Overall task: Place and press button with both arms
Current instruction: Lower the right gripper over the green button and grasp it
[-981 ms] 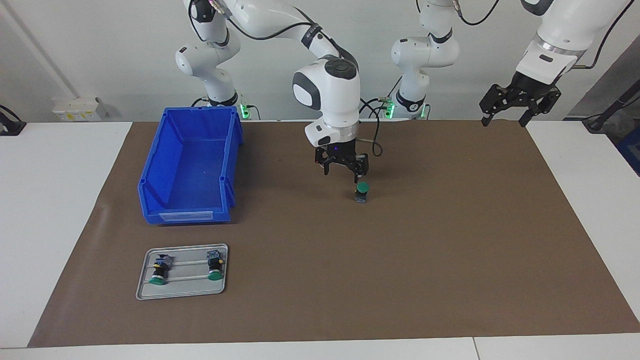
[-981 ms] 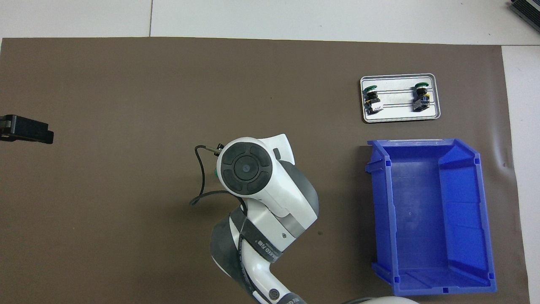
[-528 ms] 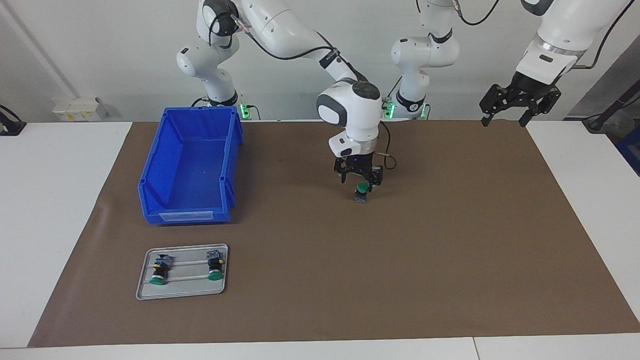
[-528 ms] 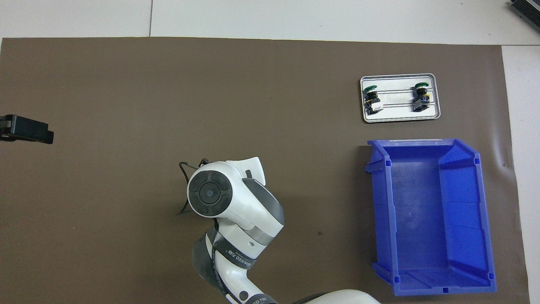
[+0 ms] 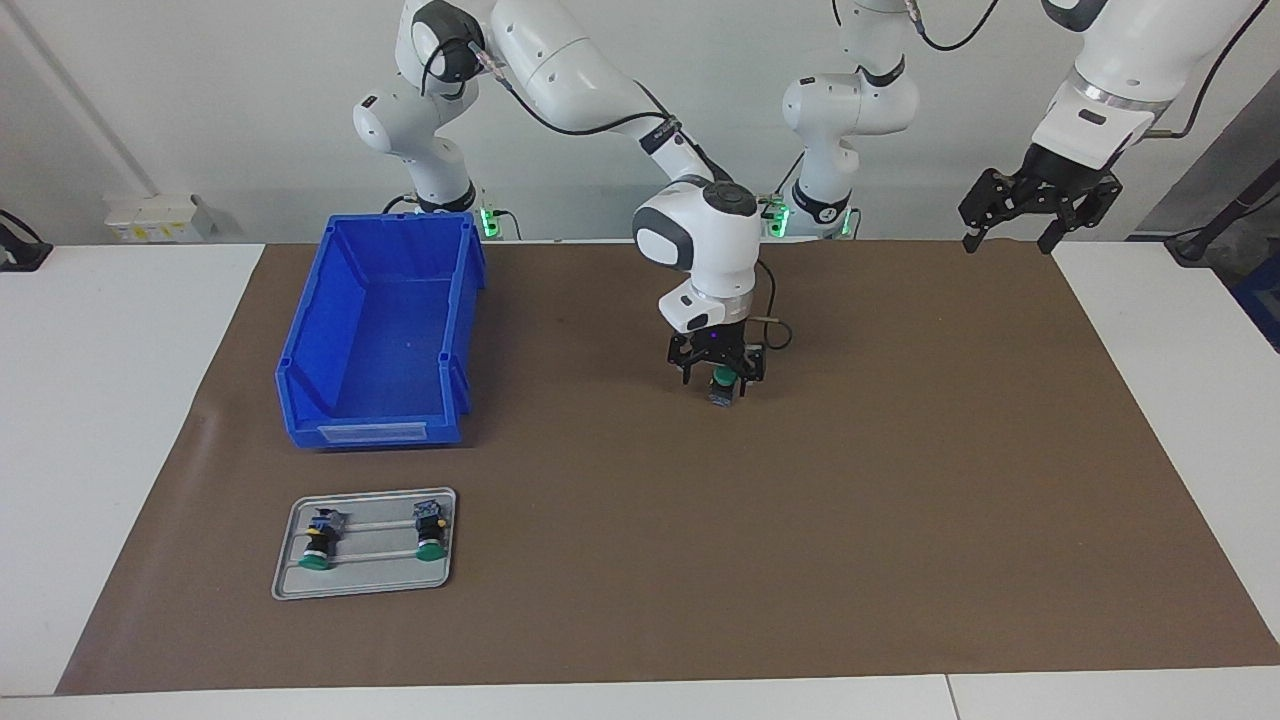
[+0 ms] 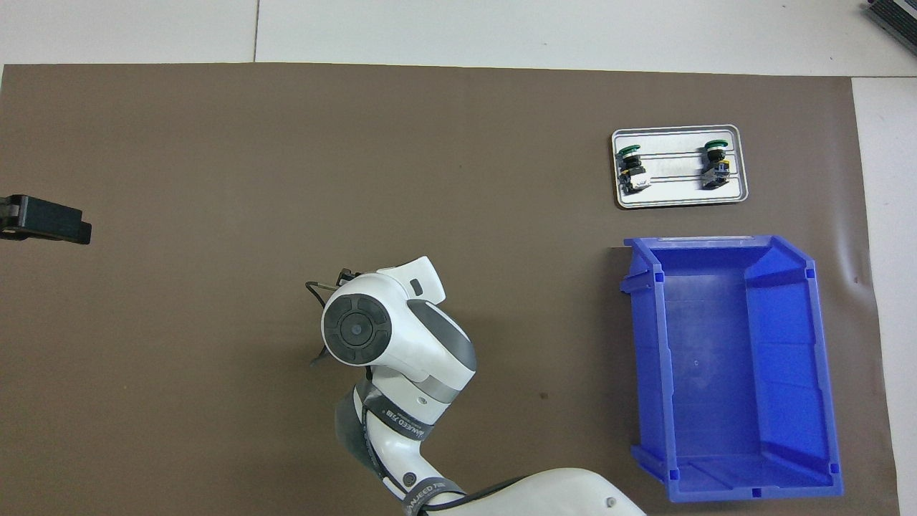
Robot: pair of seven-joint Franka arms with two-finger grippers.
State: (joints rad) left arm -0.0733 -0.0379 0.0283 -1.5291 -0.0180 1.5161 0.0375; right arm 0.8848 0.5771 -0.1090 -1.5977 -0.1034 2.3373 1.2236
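Observation:
A button (image 5: 722,386) with a green cap stands upright on the brown mat (image 5: 900,480), near its middle. My right gripper (image 5: 718,373) is low over it, its open fingers straddling the cap. I cannot tell whether they touch it. In the overhead view the right arm's wrist (image 6: 358,330) hides both the button and the gripper. My left gripper (image 5: 1010,236) waits open and empty in the air over the mat's edge at the left arm's end. Its tip shows in the overhead view (image 6: 46,220).
A blue bin (image 5: 370,432) (image 6: 731,489) stands empty at the right arm's end. Farther from the robots, a grey tray (image 5: 290,588) (image 6: 680,202) holds two more green buttons (image 5: 318,546) (image 5: 430,536) lying on their sides.
The right arm swung from beside the button toward the left arm's end, to above it. It then lowered the gripper until the fingers straddled the cap. The left arm has not moved.

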